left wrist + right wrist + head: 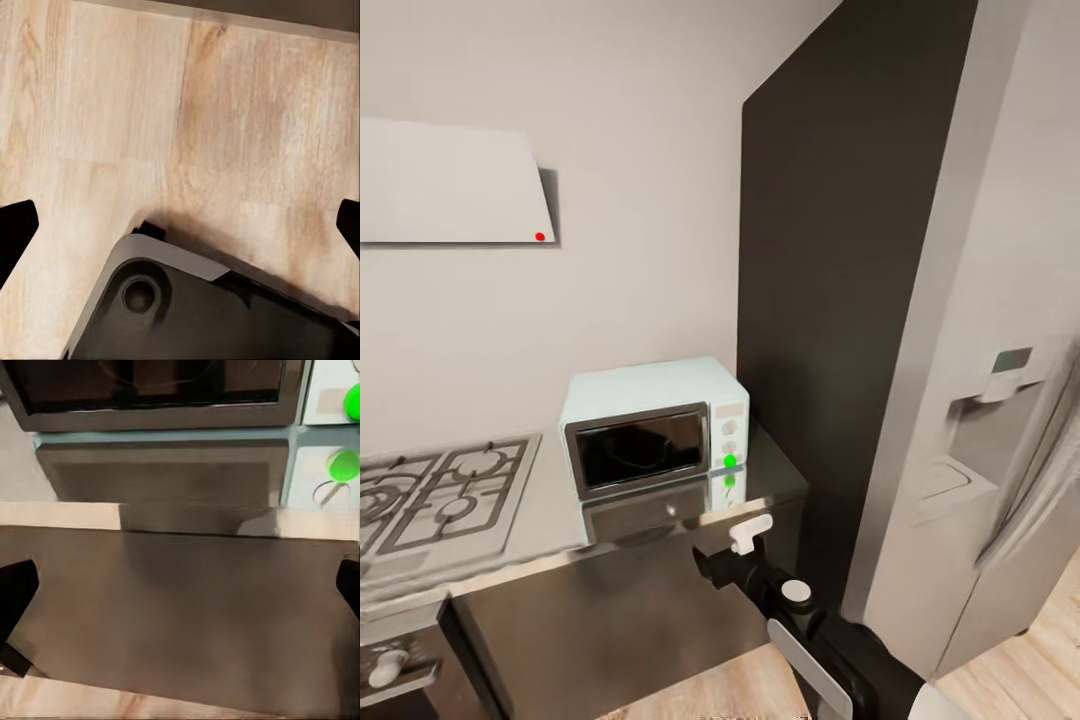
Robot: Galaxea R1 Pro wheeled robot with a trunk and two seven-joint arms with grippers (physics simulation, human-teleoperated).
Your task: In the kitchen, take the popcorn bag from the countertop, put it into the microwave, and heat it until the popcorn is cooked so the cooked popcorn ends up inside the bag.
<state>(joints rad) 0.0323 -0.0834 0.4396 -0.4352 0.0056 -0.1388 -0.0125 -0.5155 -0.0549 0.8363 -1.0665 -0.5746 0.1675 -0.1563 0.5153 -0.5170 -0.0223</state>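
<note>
The right gripper (745, 540), black with white fittings, hangs at six o'clock before the glossy grey metallic surface (550, 525), fingers spread wide. The left gripper (180, 225) gapes wide over pale wooden floor (150, 112). Beyond, at twelve o'clock, the mint-blue microwave (650, 425) sits closed, beside a grey gas hob (440, 495).

Soft even light, glossy countertop (550, 520) reflections

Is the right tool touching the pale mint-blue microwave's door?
Apart. In the right wrist view, glossy grey countertop lies between the open right tool and the microwave.
</note>
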